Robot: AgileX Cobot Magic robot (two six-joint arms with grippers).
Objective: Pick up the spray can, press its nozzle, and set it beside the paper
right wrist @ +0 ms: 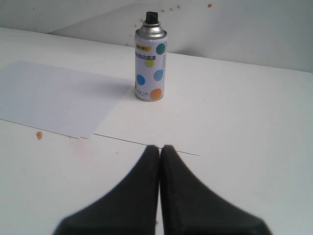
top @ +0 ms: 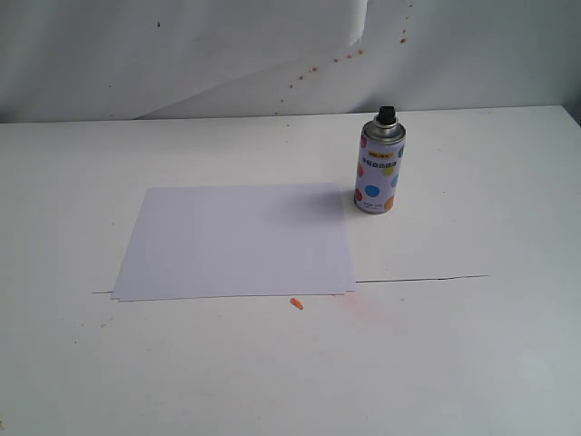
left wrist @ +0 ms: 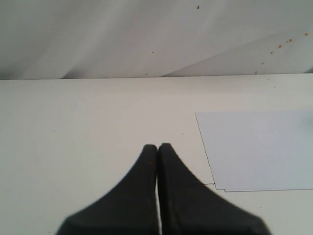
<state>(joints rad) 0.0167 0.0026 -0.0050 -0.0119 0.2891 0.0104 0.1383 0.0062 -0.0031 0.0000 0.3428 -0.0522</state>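
Observation:
The spray can stands upright on the white table, just right of the paper's far right corner; its white label carries coloured dots and its black nozzle tops the silver dome. The paper lies flat in the middle of the table. Neither arm shows in the exterior view. In the right wrist view my right gripper is shut and empty, well short of the spray can and nozzle. My left gripper is shut and empty too, with the paper off to its side.
A small orange scrap lies just in front of the paper, next to a faint pink stain. A thin seam runs across the table. A wrinkled white backdrop with orange specks hangs behind.

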